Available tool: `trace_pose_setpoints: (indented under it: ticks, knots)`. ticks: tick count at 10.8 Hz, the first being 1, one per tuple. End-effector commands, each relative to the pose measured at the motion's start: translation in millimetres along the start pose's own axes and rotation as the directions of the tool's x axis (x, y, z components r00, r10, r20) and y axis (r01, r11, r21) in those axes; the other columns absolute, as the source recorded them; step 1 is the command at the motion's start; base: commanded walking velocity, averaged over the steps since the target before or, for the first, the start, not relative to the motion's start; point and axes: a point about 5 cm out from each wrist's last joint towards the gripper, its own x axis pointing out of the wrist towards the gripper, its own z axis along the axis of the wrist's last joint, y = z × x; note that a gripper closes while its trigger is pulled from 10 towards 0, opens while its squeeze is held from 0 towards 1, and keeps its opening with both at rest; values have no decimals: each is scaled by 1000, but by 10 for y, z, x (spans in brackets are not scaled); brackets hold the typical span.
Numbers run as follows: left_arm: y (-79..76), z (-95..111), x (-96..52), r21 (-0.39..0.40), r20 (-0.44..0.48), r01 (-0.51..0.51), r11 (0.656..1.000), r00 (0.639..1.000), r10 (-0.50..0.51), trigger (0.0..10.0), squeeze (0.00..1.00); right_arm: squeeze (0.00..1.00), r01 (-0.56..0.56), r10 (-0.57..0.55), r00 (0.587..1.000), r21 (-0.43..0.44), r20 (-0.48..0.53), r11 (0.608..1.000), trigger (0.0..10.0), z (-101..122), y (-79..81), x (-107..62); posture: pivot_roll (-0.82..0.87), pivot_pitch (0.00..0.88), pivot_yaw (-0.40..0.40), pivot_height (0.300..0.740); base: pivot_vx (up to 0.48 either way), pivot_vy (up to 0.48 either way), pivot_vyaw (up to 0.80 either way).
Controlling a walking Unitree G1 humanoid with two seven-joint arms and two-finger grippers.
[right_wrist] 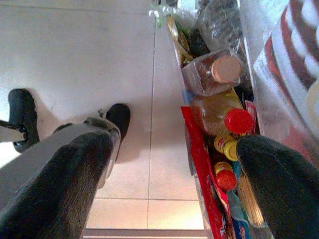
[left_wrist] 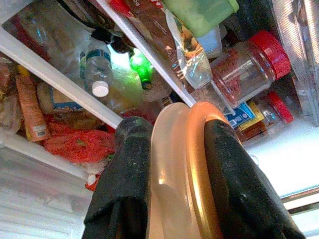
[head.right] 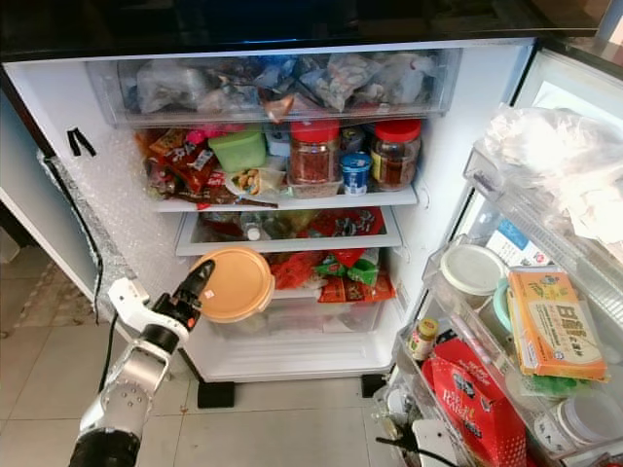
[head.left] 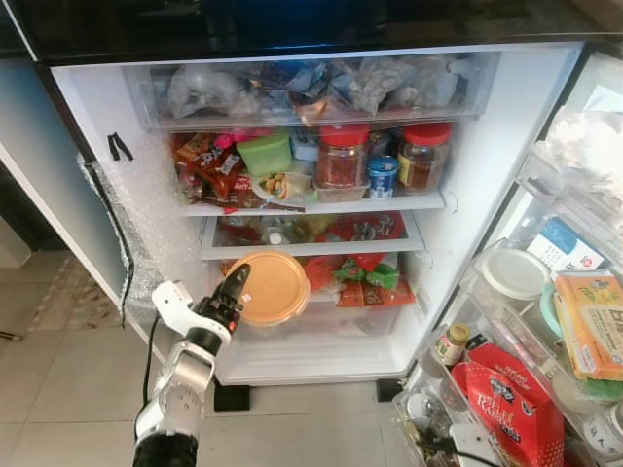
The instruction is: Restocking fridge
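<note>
Gripping the orange-lidded container (head.left: 274, 287) by its rim, your left pincer (head.left: 237, 288) is holding it before the fridge's lower shelf (head.left: 311, 249). You are needing to level it, easing past the red packets (head.left: 355, 277). Right pincer (right_wrist: 164, 184) is hanging apart.

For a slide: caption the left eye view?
Left gripper holds an orange lid before the open fridge's crowded lower shelves.

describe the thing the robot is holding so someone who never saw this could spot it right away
Look at the open fridge, in front of its lower shelf area, left of the red and green packets. There the left gripper pinches the rim of a round, flat orange container. Nothing else nearby is a plain orange disc.
</note>
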Motion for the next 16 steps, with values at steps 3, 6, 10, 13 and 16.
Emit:
trace_pose_setpoints:
  ticks: [3, 6, 10, 13, 16]
  knots:
    - [-35, 27, -72, 19, -13, 18, 1000, 1000, -17, 10000, 0, 0, -6, 5, 1000, -41, -24, 999, 10000, -108, -3, -3, -70, 0, -1, 740, 0, 0, 0]
    - [-12, 31, -144, 21, -4, -13, 1000, 1000, 13, 10000, 0, 0, 2, -2, 1000, -26, -5, 1000, 10000, -178, -38, -14, -51, 0, -14, 740, 0, 0, 0]
    - [89, 63, -291, 28, -1, -61, 998, 998, 62, 10000, 0, 0, -15, 12, 1000, -76, -28, 997, 10000, -220, -29, -15, -54, 27, -8, 740, 191, 0, 0]
    - [89, 50, -287, 26, -14, -64, 998, 998, 65, 10000, 0, 0, -4, 1, 1000, -110, -23, 994, 10000, -204, -37, -15, -67, 61, -7, 740, 275, 0, 0]
    - [66, 11, -310, 23, -30, -63, 998, 997, 64, 10000, 0, 0, 2, -5, 1000, -141, -21, 990, 10000, -192, -36, -14, -72, 73, -7, 740, 277, 0, 0]
